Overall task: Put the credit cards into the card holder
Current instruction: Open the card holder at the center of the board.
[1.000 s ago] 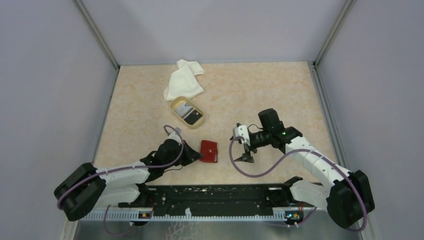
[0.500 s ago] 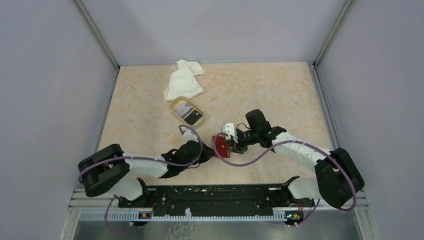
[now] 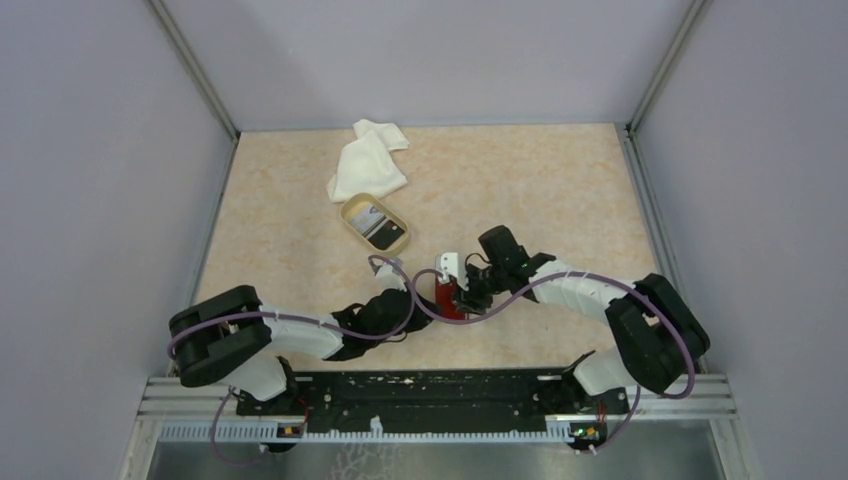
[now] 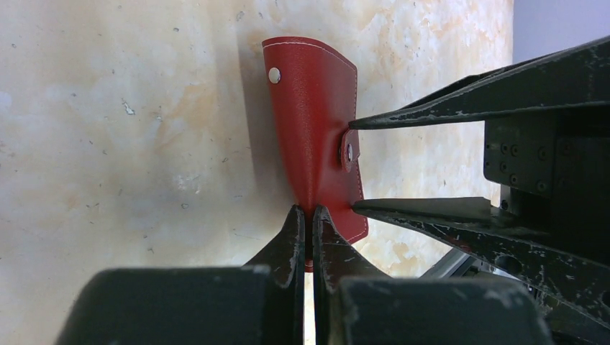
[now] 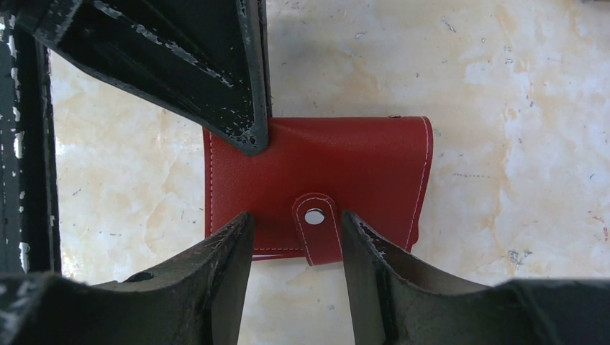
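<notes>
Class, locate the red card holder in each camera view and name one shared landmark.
Top external: card holder just below centre.
Left wrist: card holder upper centre.
Right wrist: card holder centre.
Landmark: its snap tab, clear in both wrist views only.

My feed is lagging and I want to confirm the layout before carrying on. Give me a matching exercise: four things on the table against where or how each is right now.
Things:
1. cloth
2. cards
3. wallet
4. right gripper

Places or states:
A. red, folded shut on the table
B. open, one finger on either side of the snap tab
C. white, crumpled at the far side, beside the dish
D. lying in the dish

Pairs: 1-C, 2-D, 3-A, 4-B
</notes>
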### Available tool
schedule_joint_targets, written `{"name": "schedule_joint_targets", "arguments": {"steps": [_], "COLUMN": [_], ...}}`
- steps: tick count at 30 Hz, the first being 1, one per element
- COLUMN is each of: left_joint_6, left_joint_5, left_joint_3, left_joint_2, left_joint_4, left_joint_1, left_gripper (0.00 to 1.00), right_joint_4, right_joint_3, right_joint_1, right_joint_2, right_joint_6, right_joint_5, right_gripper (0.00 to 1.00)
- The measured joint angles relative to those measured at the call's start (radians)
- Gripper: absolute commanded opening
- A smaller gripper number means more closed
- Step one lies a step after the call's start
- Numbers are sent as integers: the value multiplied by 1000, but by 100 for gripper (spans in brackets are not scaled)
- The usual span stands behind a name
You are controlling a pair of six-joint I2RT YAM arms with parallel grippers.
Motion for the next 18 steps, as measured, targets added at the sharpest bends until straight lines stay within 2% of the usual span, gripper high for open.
{"name": "schedule_joint_targets", "arguments": {"steps": [10, 18], "left_joint_6": [19, 26], "left_joint_5": [-10, -14], "left_joint_3": [0, -1], "left_joint_2": [5, 9], "left_joint_4": [4, -1], "left_joint_1": [-9, -9], "left_gripper": [0, 0], "right_joint_4": [0, -9], "right_joint_3": [29, 47], "right_joint_1": [42, 77], "right_joint_2": [36, 51], "right_joint_6": [19, 25], "right_joint_5": [71, 114], "right_gripper": [48, 30]}}
